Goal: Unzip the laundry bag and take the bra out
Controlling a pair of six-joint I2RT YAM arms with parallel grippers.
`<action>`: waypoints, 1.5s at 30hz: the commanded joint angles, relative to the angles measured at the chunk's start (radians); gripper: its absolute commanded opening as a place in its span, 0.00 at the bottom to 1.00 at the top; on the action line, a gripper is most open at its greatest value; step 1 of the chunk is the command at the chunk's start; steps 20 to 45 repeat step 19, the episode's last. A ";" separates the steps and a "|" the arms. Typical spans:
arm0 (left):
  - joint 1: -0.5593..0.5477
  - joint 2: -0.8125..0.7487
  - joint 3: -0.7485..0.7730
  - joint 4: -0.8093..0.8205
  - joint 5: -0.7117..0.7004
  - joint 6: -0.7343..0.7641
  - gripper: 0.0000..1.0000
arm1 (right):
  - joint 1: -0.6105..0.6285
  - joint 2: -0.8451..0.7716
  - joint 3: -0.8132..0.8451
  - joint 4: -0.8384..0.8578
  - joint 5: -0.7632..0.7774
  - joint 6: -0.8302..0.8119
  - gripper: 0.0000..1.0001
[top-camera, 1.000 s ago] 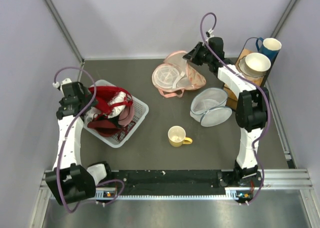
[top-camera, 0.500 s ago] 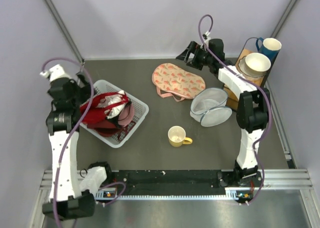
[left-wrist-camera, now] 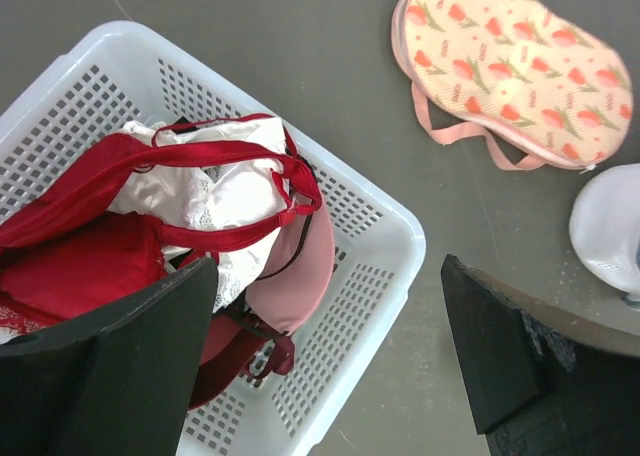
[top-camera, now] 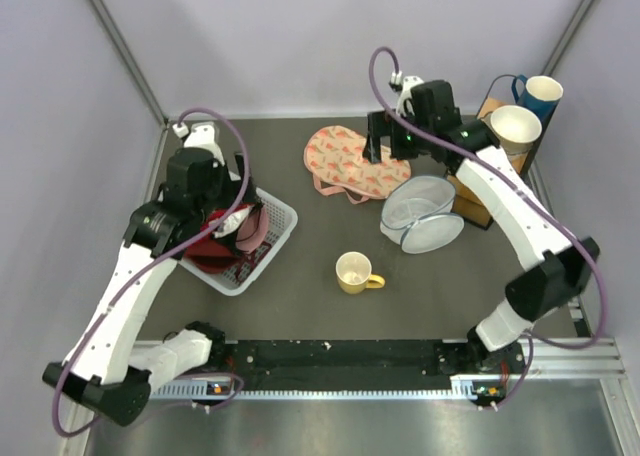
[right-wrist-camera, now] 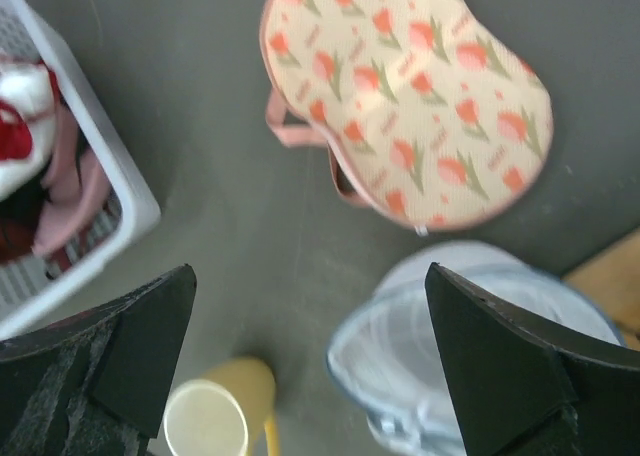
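Observation:
The laundry bag (top-camera: 355, 164) lies flat on the table's far middle, peach-pink with red prints; it also shows in the left wrist view as the laundry bag (left-wrist-camera: 510, 66) and in the right wrist view as the laundry bag (right-wrist-camera: 410, 96). A red bra (left-wrist-camera: 120, 166) with white lace lies on top in the white basket (left-wrist-camera: 400, 246), beside a pink garment (left-wrist-camera: 300, 276). My left gripper (left-wrist-camera: 330, 366) hangs open above the basket's far edge, holding nothing. My right gripper (right-wrist-camera: 310, 366) is open and empty, above the bag's right part (top-camera: 388, 146).
A yellow mug (top-camera: 352, 272) stands at mid-table. A round white mesh container (top-camera: 420, 214) with blue trim sits right of the bag. Cups and a bowl stand on a wooden rack (top-camera: 515, 126) at the far right. The basket (top-camera: 275, 241) is at the left.
The right gripper let go of the bag's lifted flap, which dropped flat, and swung nearer. The left gripper opened, leaving the red bra in the basket, and the arm swung over it.

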 commanded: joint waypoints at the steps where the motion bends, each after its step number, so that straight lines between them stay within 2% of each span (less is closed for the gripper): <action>1: -0.003 -0.086 -0.024 0.042 0.019 0.031 0.99 | 0.022 -0.128 -0.084 -0.184 0.175 -0.091 0.99; 6: -0.003 -0.130 -0.034 0.052 0.053 0.067 0.99 | 0.022 -0.301 -0.185 -0.203 0.273 -0.106 0.99; 13: -0.002 -0.209 -0.079 0.091 0.067 0.064 0.99 | 0.024 -0.383 -0.220 -0.206 0.303 -0.069 0.99; 45: -0.002 -0.224 -0.105 0.098 0.073 0.061 0.99 | 0.024 -0.375 -0.242 -0.206 0.315 -0.043 0.99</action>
